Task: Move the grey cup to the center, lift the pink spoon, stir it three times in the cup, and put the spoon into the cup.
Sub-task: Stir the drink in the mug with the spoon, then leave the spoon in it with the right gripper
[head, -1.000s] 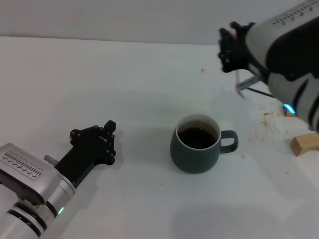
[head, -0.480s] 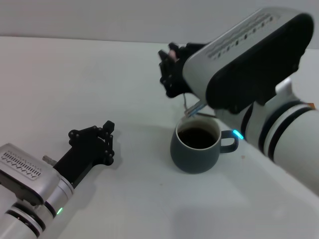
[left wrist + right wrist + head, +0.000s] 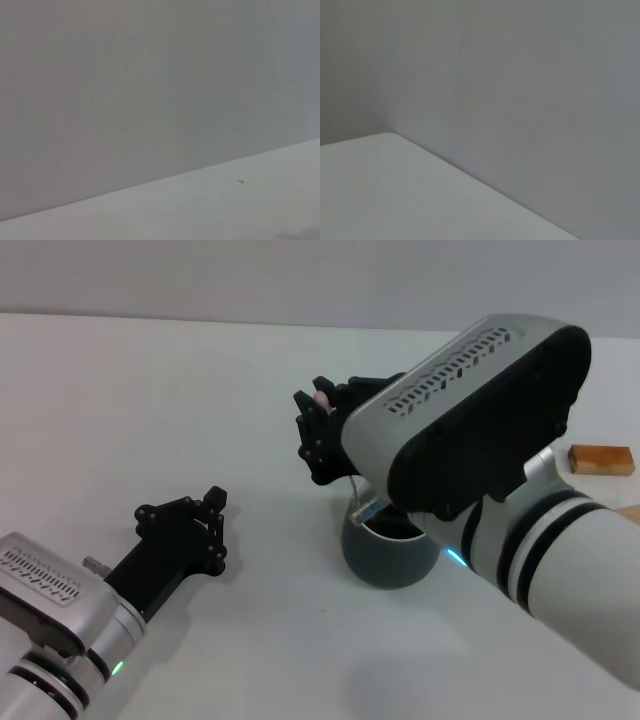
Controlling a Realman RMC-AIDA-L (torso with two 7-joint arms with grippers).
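- The table (image 3: 150,390) is a plain white surface filling most of the head view, with a grey wall along the top edge of the frame.
- The right arm (image 3: 500,490) comes in from the lower right and crosses the middle of the frame, its big grey and black housing covering the right side of the cup.
- The left arm (image 3: 60,620) lies in the lower left corner, resting low over the table and pointing toward the centre.
- The grey cup (image 3: 385,555) stands just right of the frame's centre, partly hidden under the right arm; only its left wall and a slice of its dark inside show.
- The right gripper (image 3: 325,435) hangs just above and to the upper left of the cup's rim. Its black fingers are pressed together on the pink spoon (image 3: 322,398), whose pale pink end peeks out at the top of the fingers.
- A thin grey metal shaft runs down from the gripper to the cup's near-left rim; whether its tip touches the liquid cannot be told.
- The left gripper (image 3: 205,530) sits left of the cup, well apart from it; its black fingers look to hold nothing, and they are closed.
- A small tan wooden block (image 3: 602,459) lies at the right edge of the frame.
- Both wrist views show only wall and bare table.
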